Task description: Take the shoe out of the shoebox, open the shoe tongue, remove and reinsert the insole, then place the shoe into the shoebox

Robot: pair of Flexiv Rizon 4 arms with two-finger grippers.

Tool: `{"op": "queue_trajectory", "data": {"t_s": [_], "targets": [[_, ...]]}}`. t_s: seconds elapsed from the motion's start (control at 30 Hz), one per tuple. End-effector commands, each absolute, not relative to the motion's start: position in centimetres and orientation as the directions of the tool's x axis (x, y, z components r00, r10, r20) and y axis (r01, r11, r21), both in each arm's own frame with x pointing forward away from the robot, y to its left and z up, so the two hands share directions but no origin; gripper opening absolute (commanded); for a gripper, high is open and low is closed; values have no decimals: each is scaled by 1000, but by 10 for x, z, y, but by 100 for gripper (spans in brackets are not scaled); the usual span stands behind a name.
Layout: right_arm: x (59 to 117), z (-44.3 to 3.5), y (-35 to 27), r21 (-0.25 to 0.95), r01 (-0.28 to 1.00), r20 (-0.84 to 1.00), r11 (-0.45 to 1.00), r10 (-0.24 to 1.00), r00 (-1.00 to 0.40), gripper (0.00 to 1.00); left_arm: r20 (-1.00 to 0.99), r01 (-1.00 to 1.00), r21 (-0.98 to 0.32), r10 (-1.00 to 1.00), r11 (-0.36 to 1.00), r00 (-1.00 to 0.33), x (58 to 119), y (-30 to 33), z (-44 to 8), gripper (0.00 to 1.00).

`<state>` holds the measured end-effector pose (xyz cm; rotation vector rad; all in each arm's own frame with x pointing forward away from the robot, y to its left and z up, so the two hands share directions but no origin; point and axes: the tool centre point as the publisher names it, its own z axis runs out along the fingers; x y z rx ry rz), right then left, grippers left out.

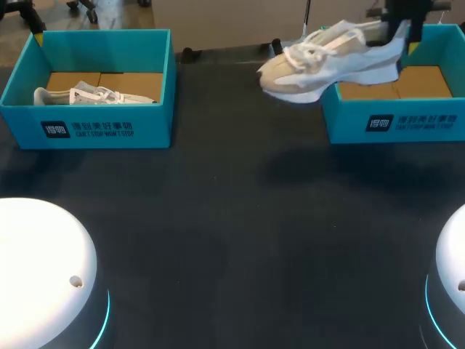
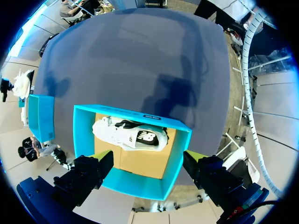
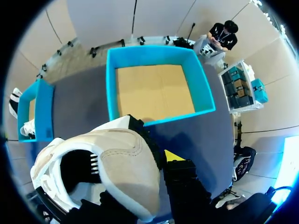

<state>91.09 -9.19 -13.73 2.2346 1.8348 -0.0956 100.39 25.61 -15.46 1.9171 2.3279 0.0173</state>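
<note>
A beige-and-white shoe [image 1: 327,62] hangs in the air over the near left corner of the right blue shoebox [image 1: 396,120], toe pointing left. My right gripper [image 1: 401,30] is shut on its heel. In the right wrist view the heel collar [image 3: 124,158] fills the space between the fingers, one yellow fingertip [image 3: 174,155] shows beside it, and the right shoebox [image 3: 159,88] lies ahead showing only its cardboard floor. My left gripper [image 2: 148,161] hovers open above the left shoebox [image 2: 135,182], where a second white shoe [image 2: 131,135] lies on its side.
The left shoebox [image 1: 94,120] stands at the back left with its shoe [image 1: 91,94] inside. Dark tabletop [image 1: 240,218] spreads between and in front of the boxes. Two white arm bases [image 1: 40,269] sit at the near corners.
</note>
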Motion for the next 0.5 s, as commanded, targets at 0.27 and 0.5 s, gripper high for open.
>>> {"op": "queue_trajectory", "data": {"t_s": [0.27,0.5], "targets": [[836,-141,-26,148,962,-230,-229,938,259,0,-86,977,90,979,195,-187,1003,256,-154,100],[792,-150,9,156,963,-243,-221,936,255,0,-86,977,90,979,195,-187,1003,256,-154,100]]}}
